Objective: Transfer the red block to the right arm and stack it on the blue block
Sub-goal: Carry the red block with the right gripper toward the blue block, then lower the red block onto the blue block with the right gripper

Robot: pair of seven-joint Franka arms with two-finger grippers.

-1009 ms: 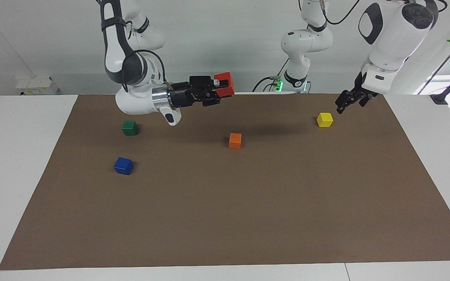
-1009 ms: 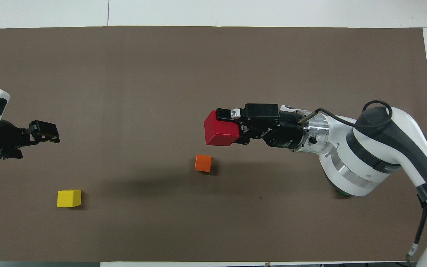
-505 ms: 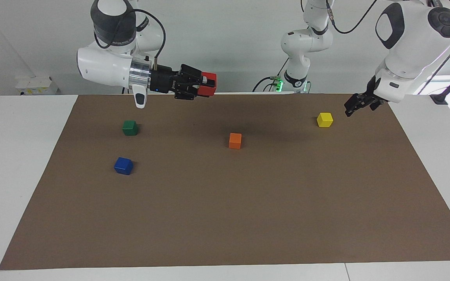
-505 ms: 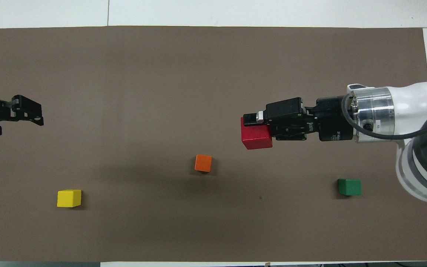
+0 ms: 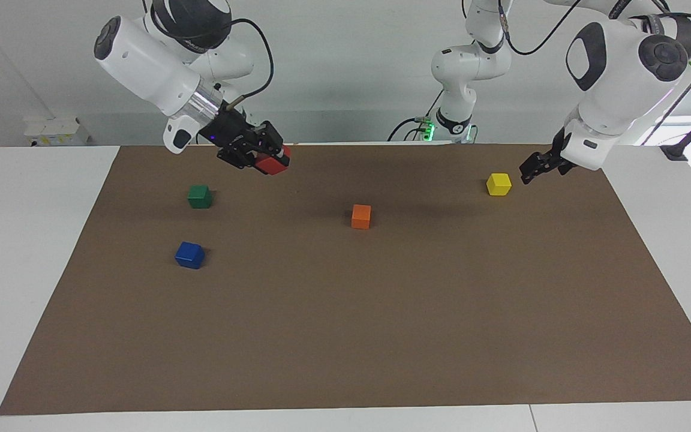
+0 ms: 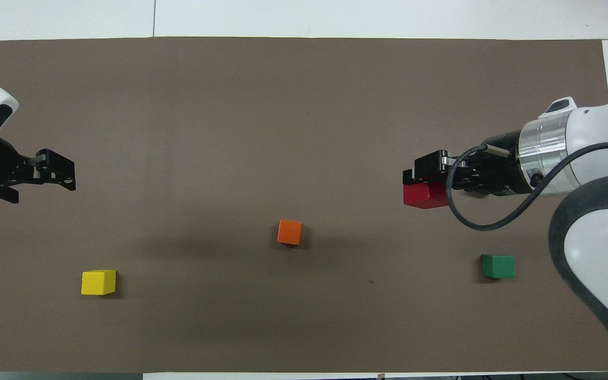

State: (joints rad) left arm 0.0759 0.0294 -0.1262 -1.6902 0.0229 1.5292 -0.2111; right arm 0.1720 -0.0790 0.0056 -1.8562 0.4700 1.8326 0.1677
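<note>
The red block (image 5: 273, 164) (image 6: 423, 195) hangs in the air with my right gripper (image 5: 266, 158) (image 6: 426, 178) shut on it. The gripper tilts down over the mat, between the green block and the orange block. On the mat toward the right arm's end lies the blue block (image 5: 189, 255), farther from the robots than the green block. The overhead view hides it under the right wrist. My left gripper (image 5: 528, 174) (image 6: 66, 172) is open and empty, and waits high above the mat beside the yellow block.
A green block (image 5: 200, 196) (image 6: 497, 266), an orange block (image 5: 361, 216) (image 6: 289, 232) and a yellow block (image 5: 498, 184) (image 6: 98, 282) lie apart on the brown mat (image 5: 381, 336). White table (image 5: 33, 240) borders the mat.
My right gripper has carried the red block toward the right arm's end of the table, lowering and tilting downward. The left gripper has shifted only slightly near the yellow block.
</note>
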